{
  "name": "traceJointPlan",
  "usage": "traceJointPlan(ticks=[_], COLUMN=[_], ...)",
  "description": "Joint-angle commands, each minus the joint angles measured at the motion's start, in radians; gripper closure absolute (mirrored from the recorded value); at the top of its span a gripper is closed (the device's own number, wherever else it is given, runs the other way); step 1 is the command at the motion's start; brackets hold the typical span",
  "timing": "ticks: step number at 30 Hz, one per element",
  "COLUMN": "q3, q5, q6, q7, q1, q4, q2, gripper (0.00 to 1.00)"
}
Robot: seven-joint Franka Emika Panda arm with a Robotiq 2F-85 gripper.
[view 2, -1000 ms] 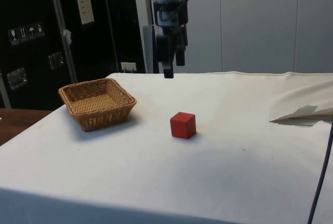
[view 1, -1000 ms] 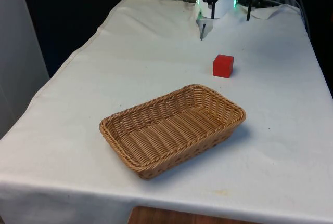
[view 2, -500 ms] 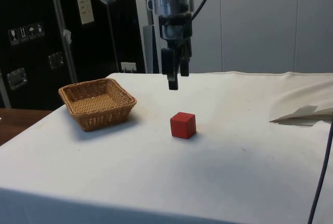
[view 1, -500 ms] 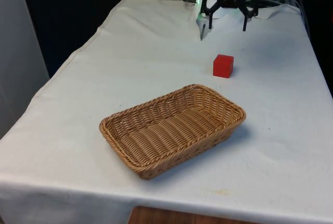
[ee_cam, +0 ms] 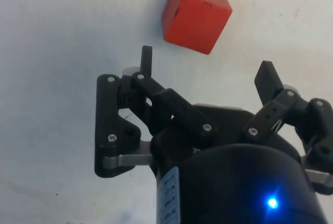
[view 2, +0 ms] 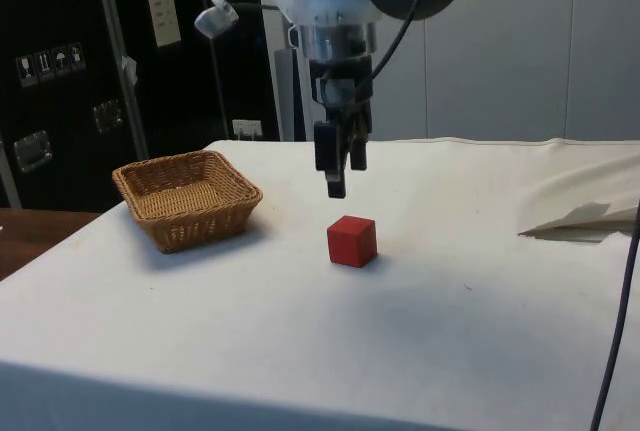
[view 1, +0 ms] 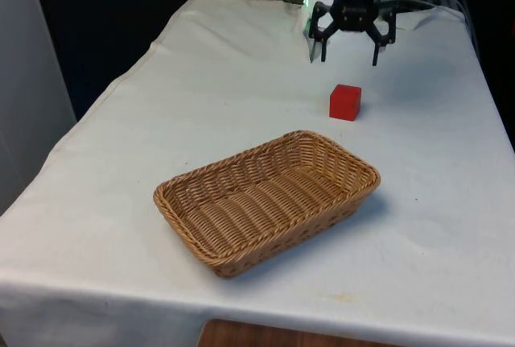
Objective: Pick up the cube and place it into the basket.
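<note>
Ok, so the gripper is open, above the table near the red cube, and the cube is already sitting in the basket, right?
Not quite. The red cube is not in the basket; it sits on the white cloth, apart from the basket, as the front view shows. The rest holds: the gripper is open, above the table near the cube.

A plain red cube (view 1: 345, 102) is seen below the black gripper (view 1: 348, 51); a tan woven wicker basket (view 1: 266, 200) is set apart on the white cloth (view 1: 161, 105).
</note>
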Motion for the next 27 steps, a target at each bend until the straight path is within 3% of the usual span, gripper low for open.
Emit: traceJointPlan(ticks=[1,4,5,11,13,18,27], q3=[-0.001,0.000,-0.002,-0.003,0.000,-0.005,-0.006], q5=[-0.007,0.000,-0.007,-0.008,0.000,-0.011,-0.007], q6=[0.017,0.009,0.039,0.079,0.067,0.116,0.138], q7=[0.009,0.002,0.014,0.022,0.013,0.034,0.043], q1=[-0.001,0.000,-0.001,-0.001,-0.001,0.000,0.000], q4=[-0.003,0.000,-0.003,-0.004,-0.001,-0.004,-0.001], q2=[0.007,0.011,0.029,0.064,0.065,0.098,0.126], gripper=[0.00,0.00,0.00,0.00,0.00,0.00,0.00])
